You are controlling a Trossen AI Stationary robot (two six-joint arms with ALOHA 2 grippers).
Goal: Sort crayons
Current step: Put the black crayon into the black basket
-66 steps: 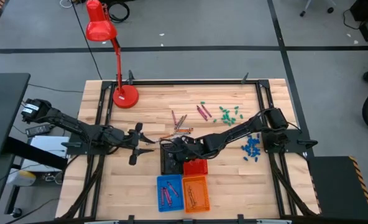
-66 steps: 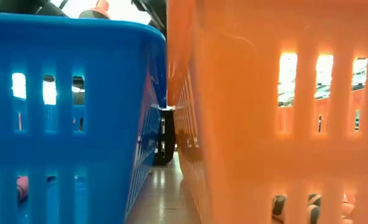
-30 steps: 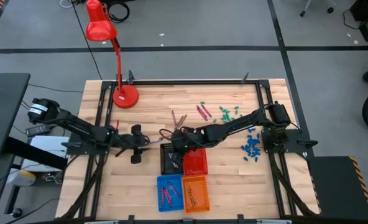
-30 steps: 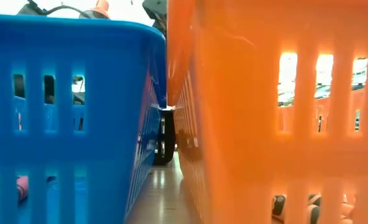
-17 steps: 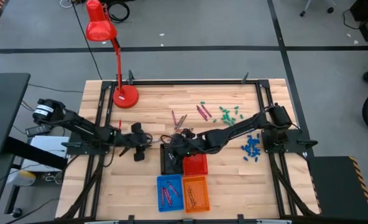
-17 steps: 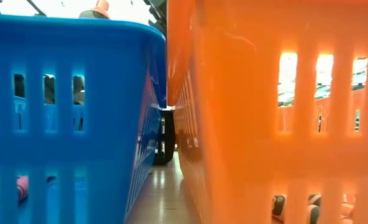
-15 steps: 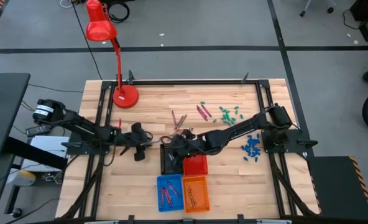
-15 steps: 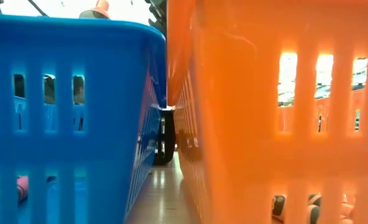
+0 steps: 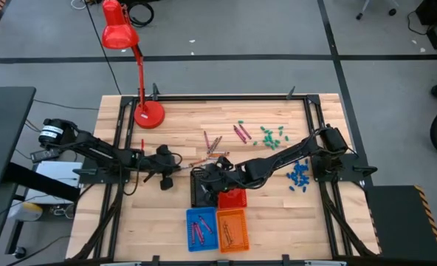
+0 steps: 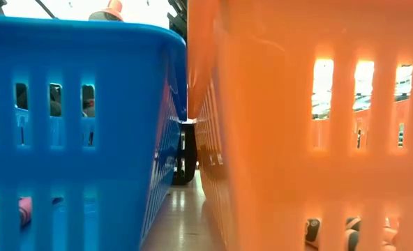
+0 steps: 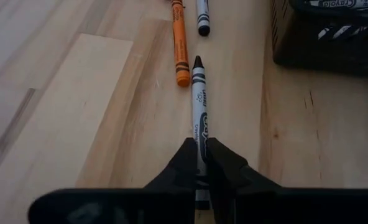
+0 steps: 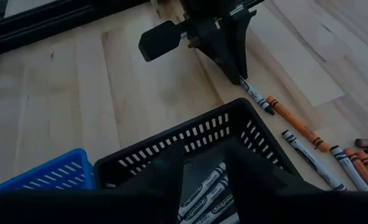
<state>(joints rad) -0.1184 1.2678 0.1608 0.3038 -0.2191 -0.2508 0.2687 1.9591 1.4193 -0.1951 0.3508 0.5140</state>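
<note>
Sorting is well under way on the wooden table [image 9: 277, 203], judging by the baskets. Nearest the front edge, a blue basket [image 9: 198, 229] holds several maroon crayons [image 9: 197, 230] and an orange basket [image 9: 232, 228] beside it holds a handful more, their colours too small to call. Just behind them stand a black basket [image 12: 190, 146], with grey-wrapped crayons lying in it, and a red basket [image 9: 232, 197], whose contents cannot be made out. The right gripper [image 12: 204, 168] hangs over the black basket with its fingers parted and nothing between them. Just left of that basket, the left gripper [image 11: 201, 163] is low at the table, its fingers closed on the butt end of a grey crayon [image 11: 199, 112] that lies flat on the wood, tip pointing away from the fingers; the crayon looks gripped but not yet lifted. An orange crayon [image 11: 180, 46] lies just beside it, with another grey one [image 11: 202, 15] past its tip. Much is left: farther back, a loose cluster of crayons [image 9: 215, 144] sits mid-table, and a few maroon ones [image 9: 241, 133] lie near the scattered green pieces [image 9: 272, 136], with blue pieces [image 9: 300, 174] off to the right. A red lamp [image 9: 130, 59] stands at the far left corner.
</note>
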